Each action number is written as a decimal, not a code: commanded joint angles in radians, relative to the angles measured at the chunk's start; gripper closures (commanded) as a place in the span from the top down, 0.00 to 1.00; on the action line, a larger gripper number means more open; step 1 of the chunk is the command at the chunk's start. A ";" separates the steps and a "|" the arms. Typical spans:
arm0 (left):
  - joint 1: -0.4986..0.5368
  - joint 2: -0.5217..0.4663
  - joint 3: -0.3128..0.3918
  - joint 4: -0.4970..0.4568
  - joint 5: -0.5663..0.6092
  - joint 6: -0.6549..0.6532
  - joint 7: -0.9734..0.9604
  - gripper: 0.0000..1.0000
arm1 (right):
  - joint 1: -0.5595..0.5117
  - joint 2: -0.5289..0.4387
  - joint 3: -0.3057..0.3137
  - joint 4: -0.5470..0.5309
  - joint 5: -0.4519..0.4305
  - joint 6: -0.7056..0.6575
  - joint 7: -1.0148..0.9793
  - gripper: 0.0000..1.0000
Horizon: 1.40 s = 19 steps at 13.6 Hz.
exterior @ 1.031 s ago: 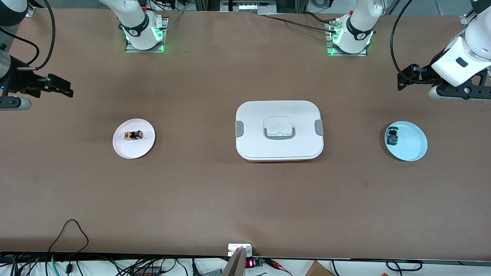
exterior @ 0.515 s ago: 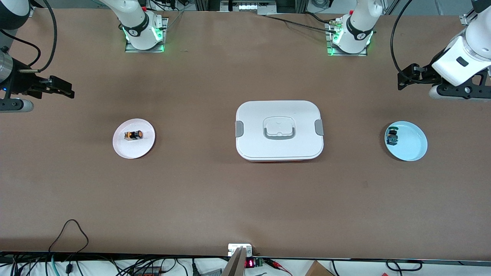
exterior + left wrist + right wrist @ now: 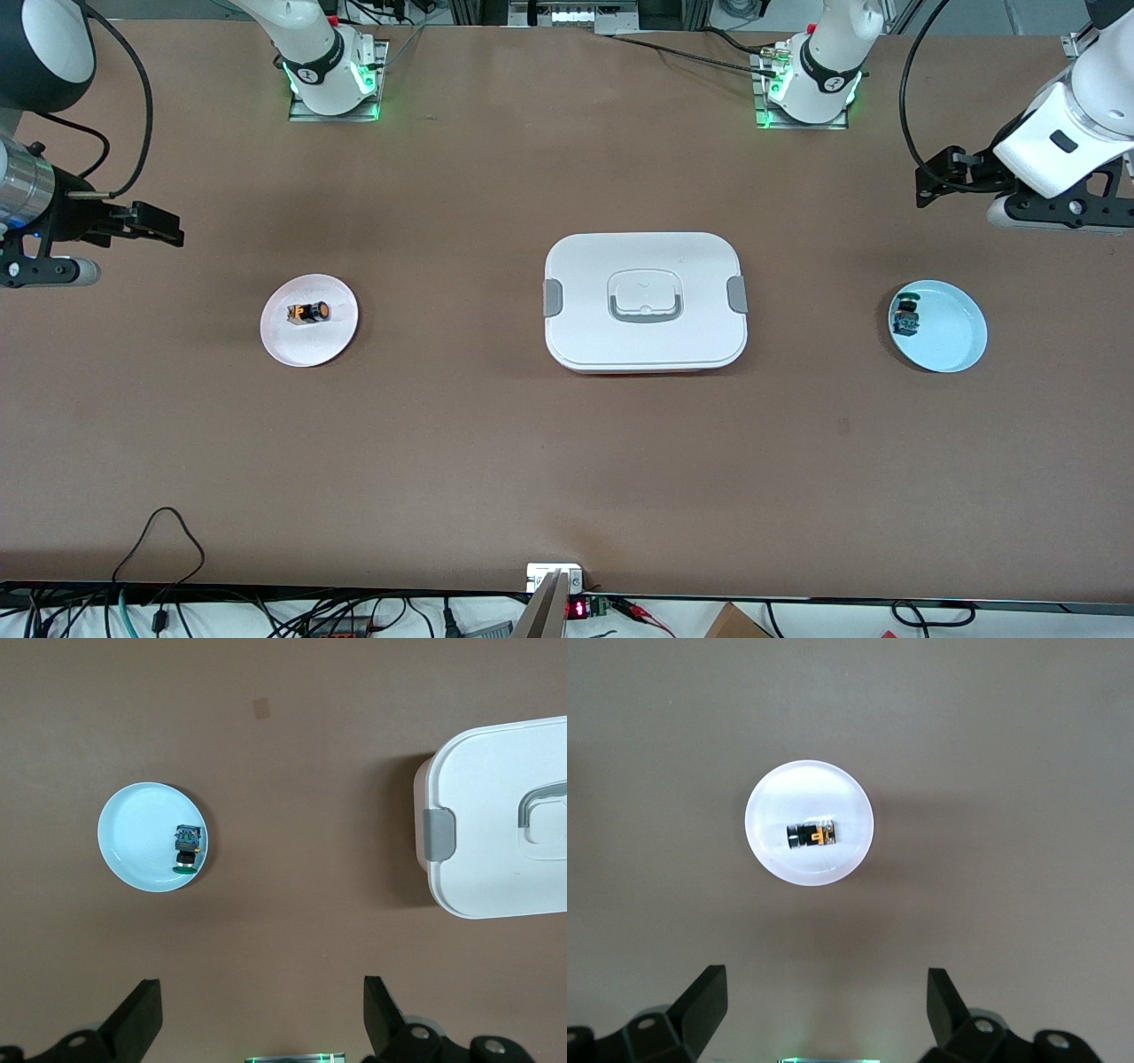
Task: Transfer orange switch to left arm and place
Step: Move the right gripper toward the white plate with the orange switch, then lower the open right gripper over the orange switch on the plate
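The orange switch point(image 3: 308, 312) lies on its side on a pale pink plate point(image 3: 288, 346) toward the right arm's end of the table; the right wrist view shows the switch point(image 3: 811, 835) on that plate point(image 3: 771, 788). My right gripper point(image 3: 166, 232) hangs open and empty over bare table, apart from the plate; in its wrist view the right gripper point(image 3: 826, 983) holds nothing. The white box point(image 3: 645, 301) sits mid-table, lid on. My left gripper point(image 3: 930, 182) is open and empty over bare table at the left arm's end; its own view shows the left gripper point(image 3: 262, 988) and the box point(image 3: 496, 815).
A light blue plate point(image 3: 952, 341) with a small green-topped switch point(image 3: 905, 315) stands at the left arm's end; the left wrist view shows this plate point(image 3: 133, 837) too. Cables point(image 3: 159, 532) trail along the table edge nearest the camera. Brown tabletop surrounds the box.
My right gripper has shifted a little toward the pink plate. The left arm has barely moved. Both grippers stay open, and the switches and box lie as before.
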 commanded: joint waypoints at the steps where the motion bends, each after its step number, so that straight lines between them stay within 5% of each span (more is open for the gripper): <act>1: -0.006 0.017 -0.026 0.036 0.025 -0.025 -0.042 1.00 | -0.002 0.023 0.001 0.008 0.000 0.031 0.001 1.00; 19: -0.003 0.024 -0.036 0.058 0.026 -0.035 -0.060 1.00 | 0.016 0.173 0.002 -0.031 0.000 0.205 0.004 1.00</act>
